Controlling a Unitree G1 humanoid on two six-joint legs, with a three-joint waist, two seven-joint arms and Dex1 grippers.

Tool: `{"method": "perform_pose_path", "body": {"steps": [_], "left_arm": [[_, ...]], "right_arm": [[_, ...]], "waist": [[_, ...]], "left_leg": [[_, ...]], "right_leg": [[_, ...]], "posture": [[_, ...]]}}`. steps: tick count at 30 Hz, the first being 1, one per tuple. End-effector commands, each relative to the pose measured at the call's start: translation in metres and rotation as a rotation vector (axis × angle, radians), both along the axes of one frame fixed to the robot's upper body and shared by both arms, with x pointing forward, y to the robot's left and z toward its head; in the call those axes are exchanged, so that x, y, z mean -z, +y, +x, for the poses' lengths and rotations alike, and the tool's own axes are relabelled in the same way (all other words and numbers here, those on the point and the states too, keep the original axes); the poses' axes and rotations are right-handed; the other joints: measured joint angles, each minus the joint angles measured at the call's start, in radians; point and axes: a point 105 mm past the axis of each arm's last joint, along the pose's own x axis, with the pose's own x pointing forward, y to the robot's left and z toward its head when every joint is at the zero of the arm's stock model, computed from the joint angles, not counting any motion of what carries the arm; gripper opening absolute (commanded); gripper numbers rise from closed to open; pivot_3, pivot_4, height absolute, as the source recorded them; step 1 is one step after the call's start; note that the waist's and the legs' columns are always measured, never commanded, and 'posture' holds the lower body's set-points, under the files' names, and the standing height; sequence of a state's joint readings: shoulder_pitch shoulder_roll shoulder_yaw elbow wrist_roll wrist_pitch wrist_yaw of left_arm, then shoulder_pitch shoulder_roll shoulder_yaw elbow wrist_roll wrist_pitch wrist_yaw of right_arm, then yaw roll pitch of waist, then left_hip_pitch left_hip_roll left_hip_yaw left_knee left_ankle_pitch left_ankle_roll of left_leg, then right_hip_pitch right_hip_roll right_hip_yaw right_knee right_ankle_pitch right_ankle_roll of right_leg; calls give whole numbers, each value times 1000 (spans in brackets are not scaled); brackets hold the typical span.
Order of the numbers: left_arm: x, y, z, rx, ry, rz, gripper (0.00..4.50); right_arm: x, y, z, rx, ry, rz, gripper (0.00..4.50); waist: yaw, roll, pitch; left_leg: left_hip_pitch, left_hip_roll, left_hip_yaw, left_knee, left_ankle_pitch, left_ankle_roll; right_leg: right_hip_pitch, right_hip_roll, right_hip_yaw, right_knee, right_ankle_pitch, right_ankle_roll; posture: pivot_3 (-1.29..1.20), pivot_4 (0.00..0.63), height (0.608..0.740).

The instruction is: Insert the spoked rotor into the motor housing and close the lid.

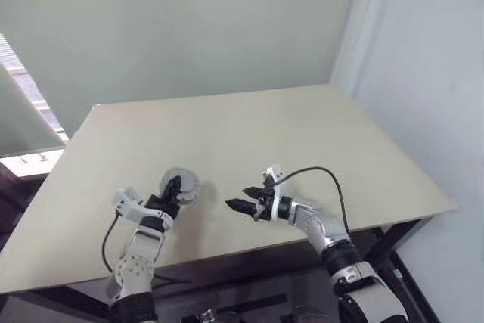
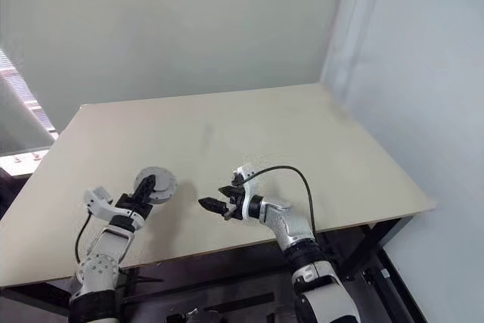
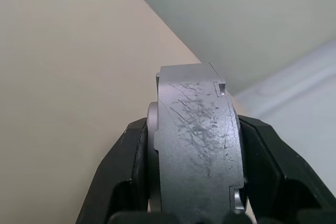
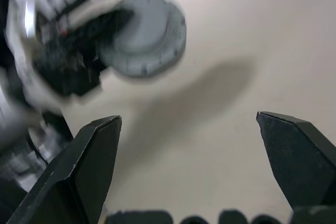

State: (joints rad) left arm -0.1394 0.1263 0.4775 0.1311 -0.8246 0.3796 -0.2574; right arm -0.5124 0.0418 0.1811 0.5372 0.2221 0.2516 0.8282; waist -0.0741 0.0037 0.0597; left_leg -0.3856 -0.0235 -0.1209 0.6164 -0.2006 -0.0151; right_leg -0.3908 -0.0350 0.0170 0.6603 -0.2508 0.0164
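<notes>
The motor housing (image 1: 184, 184) is a grey round metal piece, held just above the table's near left part. My left gripper (image 1: 172, 191) is shut on it. In the left wrist view the black fingers (image 3: 123, 166) press both sides of the scratched housing (image 3: 197, 140). My right gripper (image 1: 240, 200) stands open and empty a short way to the right of the housing, pointing toward it. From the right wrist view the housing (image 4: 147, 35) lies ahead of the spread right gripper (image 4: 194, 145). The spoked rotor is out of view. I cannot tell the lid apart from the housing.
The beige table (image 1: 302, 134) stretches far behind both grippers, and its front edge (image 1: 249, 251) runs just below them. A black cable (image 1: 333, 183) loops over the right wrist. A pale wall stands behind and to the right.
</notes>
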Motion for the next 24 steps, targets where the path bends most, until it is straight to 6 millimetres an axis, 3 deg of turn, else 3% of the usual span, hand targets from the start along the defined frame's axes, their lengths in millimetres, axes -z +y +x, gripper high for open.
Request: {"method": "perform_pose_path", "body": {"steps": [1,5,18,19,24], "left_arm": [[-25,8,9,-37,-82,140,2018],[-16,22,10,-103,-37,246,2018],[10,24,9,-121,66,330,2018],[11,26,9,-131,78,337,2749],[17,40,5,-188,137,401,4406]], "right_arm": [[-15,7,-8,-81,-211,-58,4500],[-13,8,-18,-122,-307,-104,4500],[-11,9,-18,-101,-359,-128,4500],[-11,9,-17,-98,-361,-129,4500],[-11,10,-16,-91,-365,-131,4500]], "waist": [[4,0,0],[4,-1,0],[4,-7,-1],[4,-7,-1],[5,-7,-1]], "left_leg": [[0,0,0,0,0,0],[0,0,-1,0,0,-1],[0,0,-1,0,0,-1],[0,0,-1,0,0,-1],[3,0,-1,0,0,-1]], "right_leg": [[0,0,0,0,0,0],[0,0,0,0,0,0],[0,0,0,0,0,0],[0,0,0,0,0,0],[3,0,0,1,0,0]], "posture": [[0,0,740],[0,0,740],[0,0,740],[0,0,740],[0,0,740]]}}
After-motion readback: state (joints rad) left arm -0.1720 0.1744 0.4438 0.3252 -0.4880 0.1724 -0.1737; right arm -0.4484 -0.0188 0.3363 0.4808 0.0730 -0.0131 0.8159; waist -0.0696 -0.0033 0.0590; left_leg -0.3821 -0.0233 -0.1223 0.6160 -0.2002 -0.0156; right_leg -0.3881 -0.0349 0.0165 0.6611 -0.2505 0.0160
